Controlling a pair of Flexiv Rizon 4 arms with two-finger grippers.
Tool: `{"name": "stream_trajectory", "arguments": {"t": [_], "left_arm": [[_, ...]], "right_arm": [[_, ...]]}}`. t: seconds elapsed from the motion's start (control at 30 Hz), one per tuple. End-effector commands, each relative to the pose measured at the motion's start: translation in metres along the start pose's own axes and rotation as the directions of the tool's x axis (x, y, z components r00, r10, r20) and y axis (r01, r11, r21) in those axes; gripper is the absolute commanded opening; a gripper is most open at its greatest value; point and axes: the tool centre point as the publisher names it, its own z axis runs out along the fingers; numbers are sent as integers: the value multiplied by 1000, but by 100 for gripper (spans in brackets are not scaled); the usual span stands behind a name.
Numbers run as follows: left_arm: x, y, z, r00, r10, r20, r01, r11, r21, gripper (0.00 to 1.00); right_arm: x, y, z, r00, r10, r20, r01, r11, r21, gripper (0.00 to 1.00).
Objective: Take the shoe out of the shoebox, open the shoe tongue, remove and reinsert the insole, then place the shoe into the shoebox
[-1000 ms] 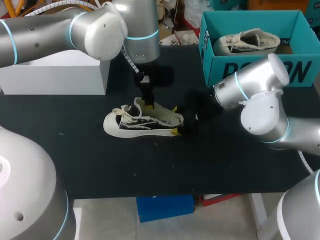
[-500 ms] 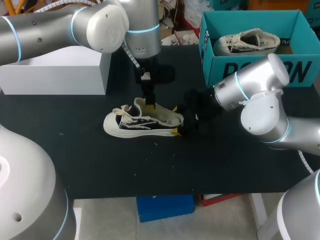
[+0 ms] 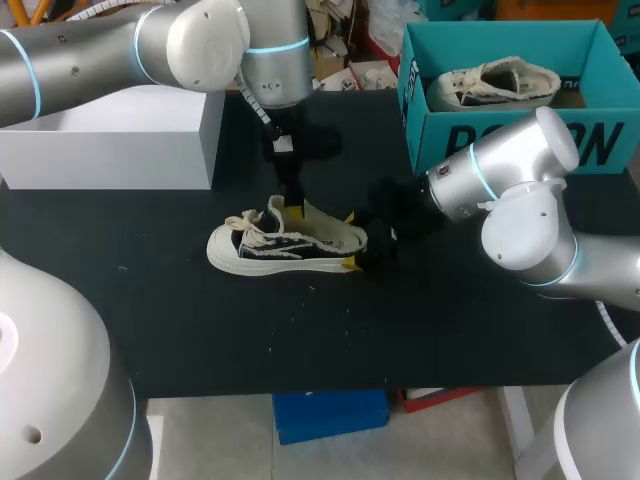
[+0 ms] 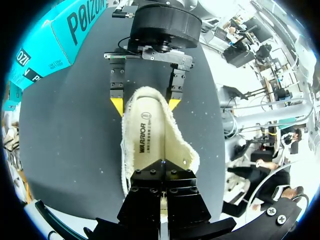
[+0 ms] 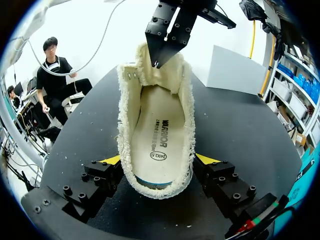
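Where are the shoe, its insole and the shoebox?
shoe [image 3: 285, 243]: head view, its dark side.
insole [image 5: 157, 132]: right wrist view, its middle.
shoebox [image 3: 440, 128]: head view, its front wall.

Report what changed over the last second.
The left gripper, shut on the shoe tongue, shifted slightly, lifting or drawing toward the table's far side. The shoe, the right gripper shut on it, and the shoebox stayed put.
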Motion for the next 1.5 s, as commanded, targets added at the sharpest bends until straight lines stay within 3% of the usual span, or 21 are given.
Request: {"name": "stream_trajectory", "arguments": {"t": [0.03, 0.33, 0.93, 1.5], "left_arm": [[-1, -5, -1, 1000, 8, -23, -8, 1000, -11, 0], [7, -9, -3, 1000, 1, -32, -2, 999, -40, 0], [3, -7, -2, 1000, 21, -15, -22, 999, -39, 0], [-3, -6, 34, 998, 37, -53, -40, 998, -50, 0]], "right_arm": [[1, 1, 1, 1000, 2, 2, -2, 1000, 4, 0], [1, 1, 1, 1000, 2, 2, -2, 1000, 4, 0], [1, 1, 1, 1000, 2, 2, -2, 1000, 4, 0], [1, 1, 1, 1000, 2, 2, -2, 1000, 4, 0]]}}
